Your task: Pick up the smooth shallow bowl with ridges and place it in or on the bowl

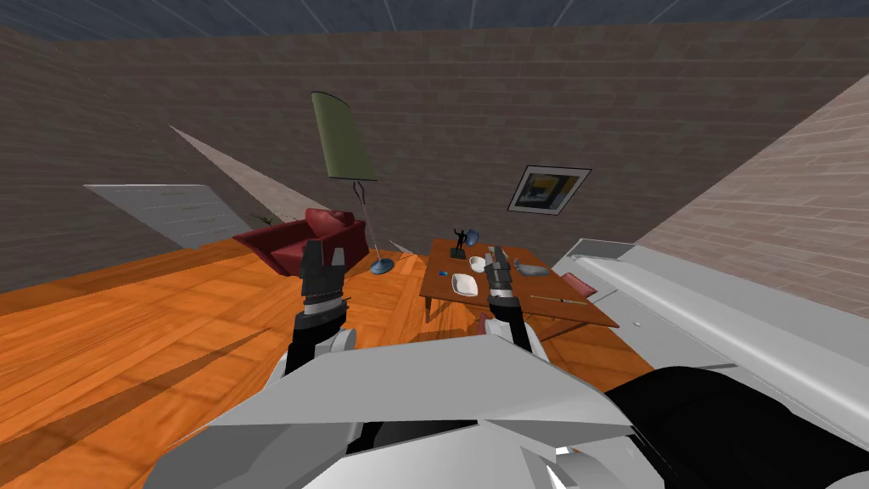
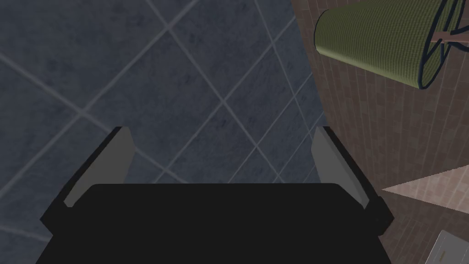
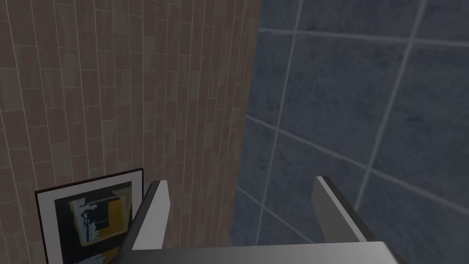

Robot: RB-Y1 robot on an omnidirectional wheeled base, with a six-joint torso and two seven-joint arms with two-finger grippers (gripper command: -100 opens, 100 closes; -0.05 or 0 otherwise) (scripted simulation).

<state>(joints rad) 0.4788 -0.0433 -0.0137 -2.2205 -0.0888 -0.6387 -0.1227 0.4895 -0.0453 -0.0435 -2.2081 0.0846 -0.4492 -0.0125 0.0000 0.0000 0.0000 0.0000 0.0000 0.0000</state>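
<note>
A brown wooden table [image 1: 585, 312] stands ahead, a little to the right. On its near left part lies a white shallow dish [image 1: 464, 284], with a small white bowl [image 1: 477, 263] just behind it. A grey-blue shallow bowl [image 1: 535, 270] sits further right. My right gripper [image 1: 498, 253] [image 3: 241, 182] is raised in front of the table, pointing upward, open with nothing between its fingers. My left gripper [image 1: 325, 250] [image 2: 222, 133] is raised off to the left over the floor, also open and holding nothing.
A black figurine [image 1: 460, 240] and a small blue object [image 1: 442, 272] are also on the table. A red armchair [image 1: 305, 238] and a floor lamp with a green shade [image 1: 342, 136] [image 2: 380, 41] stand left of it. A long white piece of furniture [image 1: 721, 314] runs along the right.
</note>
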